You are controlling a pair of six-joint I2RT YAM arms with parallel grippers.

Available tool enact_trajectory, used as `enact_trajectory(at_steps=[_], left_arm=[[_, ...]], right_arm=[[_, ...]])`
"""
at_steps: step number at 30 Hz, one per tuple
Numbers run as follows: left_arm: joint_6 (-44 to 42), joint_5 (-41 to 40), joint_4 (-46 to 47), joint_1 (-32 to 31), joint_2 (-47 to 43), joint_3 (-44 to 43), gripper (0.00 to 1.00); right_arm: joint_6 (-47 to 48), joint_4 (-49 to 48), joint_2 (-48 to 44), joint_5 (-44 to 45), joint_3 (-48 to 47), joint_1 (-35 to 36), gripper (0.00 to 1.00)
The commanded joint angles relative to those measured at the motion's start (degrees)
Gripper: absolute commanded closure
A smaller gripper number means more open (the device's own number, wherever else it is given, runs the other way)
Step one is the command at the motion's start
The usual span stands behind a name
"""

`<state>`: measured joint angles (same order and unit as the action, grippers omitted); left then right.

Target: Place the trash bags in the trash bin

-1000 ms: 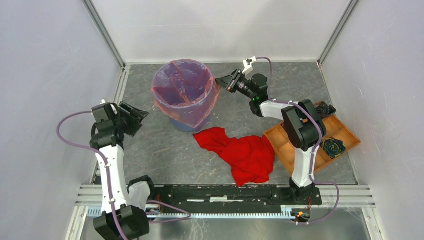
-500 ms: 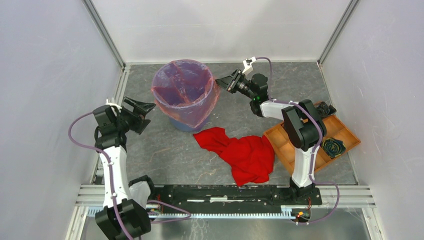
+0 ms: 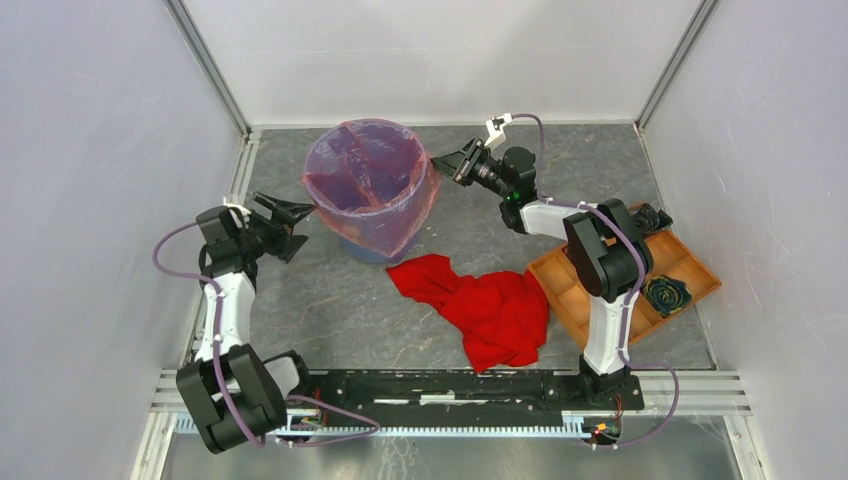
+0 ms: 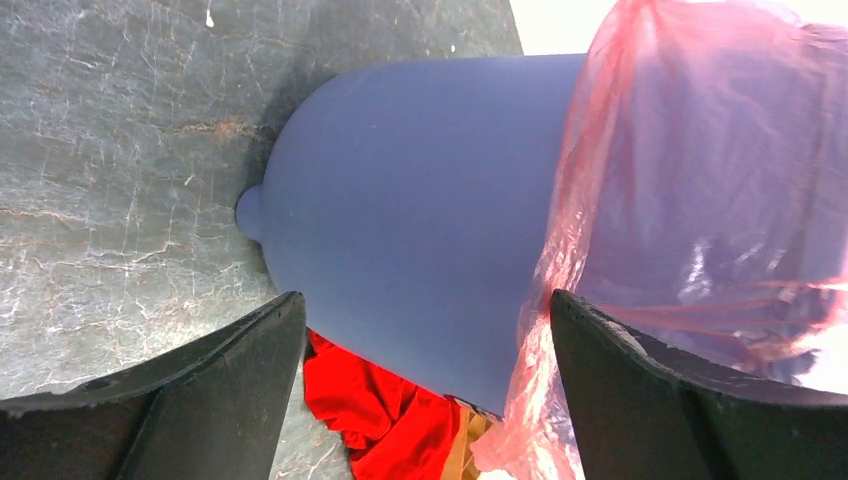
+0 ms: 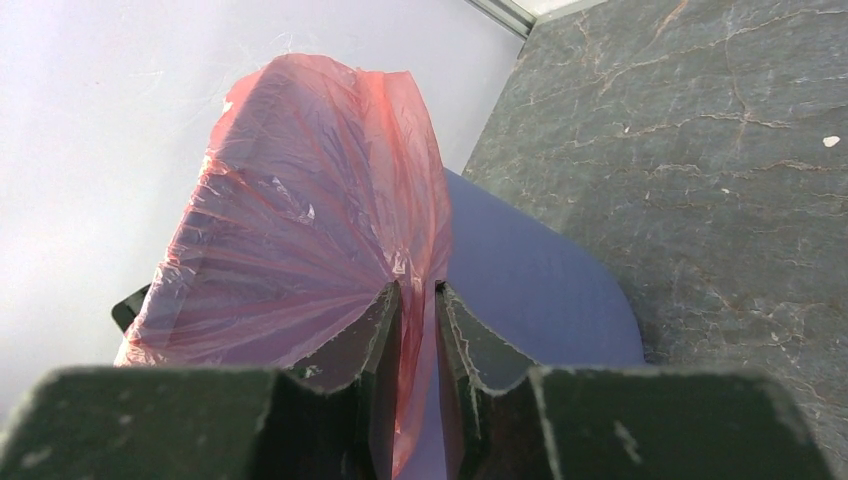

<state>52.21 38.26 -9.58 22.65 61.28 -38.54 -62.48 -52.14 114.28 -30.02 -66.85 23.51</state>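
The round blue trash bin (image 3: 375, 248) stands at the back middle of the table, and a translucent red-orange trash bag (image 3: 368, 180) lines it and folds over its rim. My right gripper (image 3: 440, 165) is shut on the bag's edge at the bin's right rim; in the right wrist view the film (image 5: 300, 200) runs between the jaws of the gripper (image 5: 418, 288), beside the blue wall (image 5: 540, 290). My left gripper (image 3: 297, 226) is open just left of the bin. In its wrist view the gripper (image 4: 425, 300) frames the bin wall (image 4: 400, 220) and the bag's hanging hem (image 4: 700, 200), touching neither.
An opaque red cloth (image 3: 480, 300) lies crumpled in front of the bin, also seen past the bin (image 4: 380, 420). An orange-brown compartment tray (image 3: 575, 290) with a dark rosette object (image 3: 665, 293) sits at the right. White walls enclose the grey table.
My left arm swung in toward the bin's left side and its jaws opened wider. The right gripper, bag and bin stayed put.
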Motion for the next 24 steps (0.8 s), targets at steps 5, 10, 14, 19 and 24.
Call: enact_trajectory(at_steps=[5,10,14,19,24], left_arm=[[-3.76,-0.64,1.63,-1.60,5.14,1.51,0.03],[-6.39,-7.03,-0.62,-1.58,9.51,4.02,0.03],[-9.83,-13.32,-7.70,-1.63,9.19,0.53,0.03],[-11.36,-17.17,-12.54,-1.65,-0.29,-2.39,0.02],[-15.27,-21.11,-19.02,-1.71,-7.47,-7.20,0.01]], right_arm=[[0.23,-2.42,-1.32,-0.46,-2.12,-0.02,0.76],[-0.01,-2.61,-0.99,-0.48,-1.69,0.03,0.77],[0.83,-1.44,-1.16,-0.74,-1.89,-0.03,0.77],[4.82,4.69,-1.52,-1.16,-3.99,-0.12,0.71],[16.66,20.15,-6.09,-1.00,-5.73,-1.42,0.46]])
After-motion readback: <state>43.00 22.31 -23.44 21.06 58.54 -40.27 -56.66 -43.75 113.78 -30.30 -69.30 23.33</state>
